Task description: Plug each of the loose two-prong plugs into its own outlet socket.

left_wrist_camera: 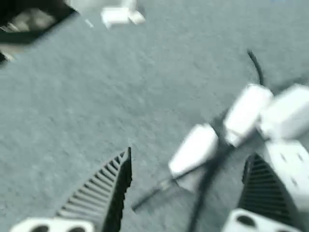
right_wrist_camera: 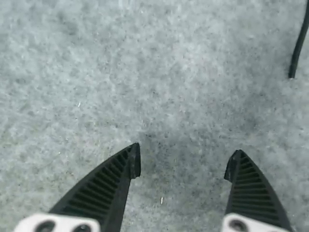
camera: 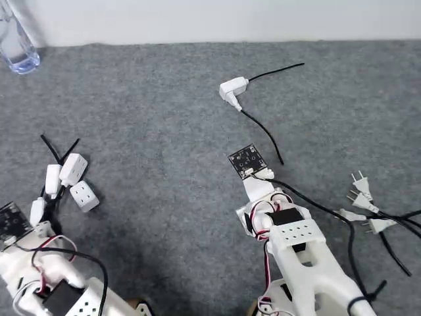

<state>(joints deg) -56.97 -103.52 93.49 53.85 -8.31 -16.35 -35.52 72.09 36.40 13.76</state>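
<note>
Left wrist view is smearing, so the white cluster by my left hand [left_wrist_camera: 188,159] is reading poorly. Four socket blocks [left_wrist_camera: 288,113] are lying bunched, with a black cord [left_wrist_camera: 207,179] crossing them; I cannot tell whether any are joined. In the high view the wrist boards [camera: 247,160] are covering both my hands, and a clear container [camera: 16,47] is getting cut off at the far left corner.

A white corded piece [camera: 233,90] is lying alone toward the far side of the grey desk [camera: 164,118]; plug or socket, I cannot tell. The loose plugs [camera: 362,197] are lying fanned near the right edge, prongs showing, cords running off the frame, well apart from the cluster.

My left hand is standing spread wide, holding nothing, the nearest socket block lying just beyond the gap. My right hand [right_wrist_camera: 186,151] is hanging spread wide over bare desk, holding nothing.
</note>
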